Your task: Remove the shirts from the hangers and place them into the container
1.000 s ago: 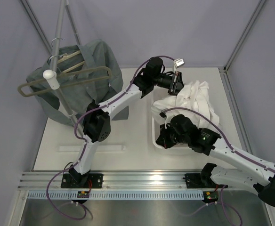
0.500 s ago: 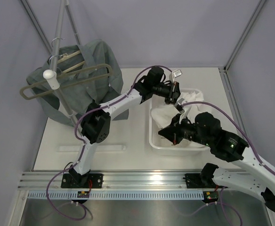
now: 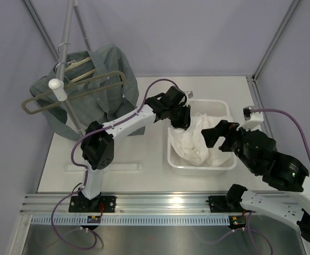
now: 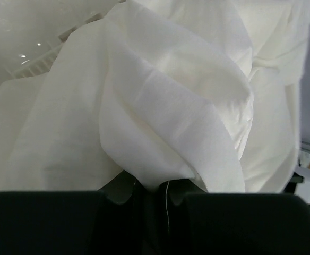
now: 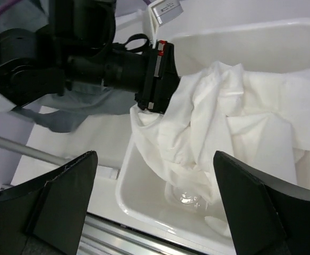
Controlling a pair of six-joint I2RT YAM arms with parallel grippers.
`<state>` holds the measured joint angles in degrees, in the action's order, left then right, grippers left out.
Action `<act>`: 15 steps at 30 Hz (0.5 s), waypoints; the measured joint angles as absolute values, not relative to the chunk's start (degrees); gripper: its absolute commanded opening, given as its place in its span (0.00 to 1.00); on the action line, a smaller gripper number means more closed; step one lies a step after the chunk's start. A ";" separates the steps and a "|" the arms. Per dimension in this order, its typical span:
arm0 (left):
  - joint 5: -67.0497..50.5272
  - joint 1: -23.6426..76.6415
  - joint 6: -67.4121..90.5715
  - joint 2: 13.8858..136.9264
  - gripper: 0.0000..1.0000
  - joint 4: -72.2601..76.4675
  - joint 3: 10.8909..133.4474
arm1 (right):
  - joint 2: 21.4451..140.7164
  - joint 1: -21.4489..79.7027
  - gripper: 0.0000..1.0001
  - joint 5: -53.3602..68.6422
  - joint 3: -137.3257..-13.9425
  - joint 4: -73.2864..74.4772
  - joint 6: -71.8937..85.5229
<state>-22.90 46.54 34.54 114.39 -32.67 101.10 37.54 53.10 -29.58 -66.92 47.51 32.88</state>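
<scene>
The white shirt [image 3: 197, 141] lies bunched in the white container [image 3: 204, 165], with part of it draped over the left wall. My left gripper [image 3: 183, 120] is shut on a fold of it [image 4: 171, 95] at the container's left side. In the right wrist view this grip [image 5: 151, 103] shows at the top of the cloth [image 5: 224, 117]. My right gripper [image 3: 214, 137] hovers above the container [image 5: 144, 204], open, nothing between its fingers [image 5: 65, 196]. The grey-green shirt [image 3: 110, 71] hangs on a wooden hanger [image 3: 83, 62] at the back left.
A beige looped rail [image 3: 72, 95] on a metal pole [image 3: 67, 32] stands at the back left, carrying the hanger's hook. A frame post [image 3: 274, 45] rises at the back right. A metal track [image 3: 160, 204] runs along the near edge.
My right gripper has opened, let go of the white shirt and pulled up and to the right. The left gripper has come down towards the container with the shirt.
</scene>
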 measured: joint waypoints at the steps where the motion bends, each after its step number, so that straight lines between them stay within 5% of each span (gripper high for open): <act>1: -20.51 47.11 34.06 115.28 0.00 -34.61 102.13 | 38.52 53.10 0.99 -30.74 -66.52 47.94 33.89; 6: -10.92 49.04 32.86 121.67 0.00 -40.99 106.85 | 45.06 50.72 0.99 -33.43 -62.43 49.34 37.50; 12: -1.78 49.01 33.19 125.58 0.12 -45.47 107.09 | 47.88 39.55 0.98 -29.89 -58.81 47.64 36.49; 15: 2.81 49.06 33.26 126.65 0.04 -49.08 109.78 | 48.01 38.94 0.97 -29.85 -58.78 46.98 35.92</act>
